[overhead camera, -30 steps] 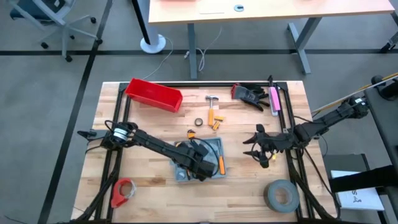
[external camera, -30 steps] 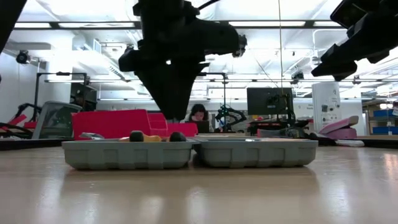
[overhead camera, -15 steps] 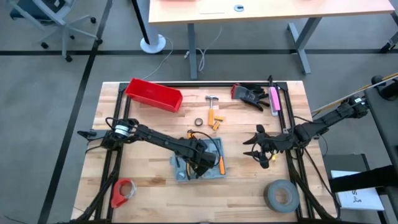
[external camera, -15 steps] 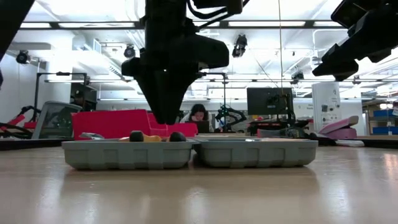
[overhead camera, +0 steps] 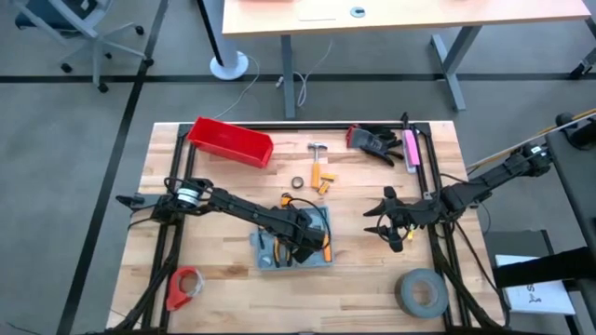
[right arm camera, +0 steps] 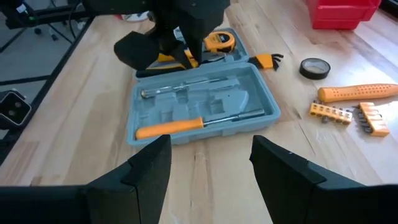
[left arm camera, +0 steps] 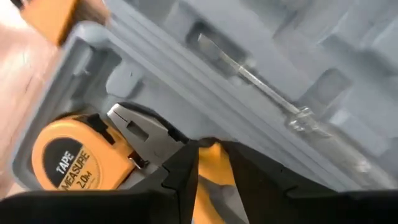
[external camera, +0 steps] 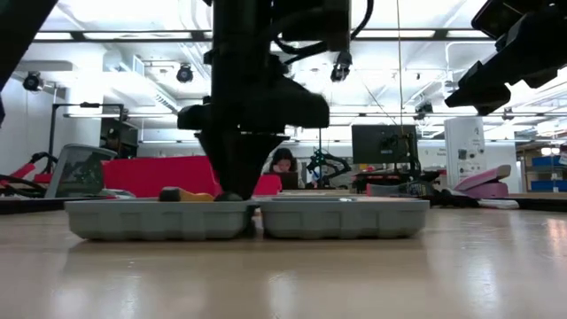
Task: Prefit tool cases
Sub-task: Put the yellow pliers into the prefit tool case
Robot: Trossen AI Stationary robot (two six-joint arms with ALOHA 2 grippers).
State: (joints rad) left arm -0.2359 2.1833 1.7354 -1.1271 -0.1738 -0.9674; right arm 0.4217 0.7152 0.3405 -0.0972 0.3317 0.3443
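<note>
The open tool case (overhead camera: 294, 244) lies mid-table, partly filled: tape measure (left arm camera: 65, 162), 2 drivers. The left gripper (left arm camera: 211, 163) pinches orange-handled pliers (left arm camera: 144, 132) into their recess. The right gripper (right arm camera: 208, 165) waits open. The hammer (overhead camera: 318, 160) and bits remain outside.

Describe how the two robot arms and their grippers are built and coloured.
Both arms are dark, slim and multi-jointed, with black cables along them. The left gripper and right gripper each have two black fingers; the right gripper's fingers are broad, flat, angular pads. A pale band is visible on the left arm.
</note>
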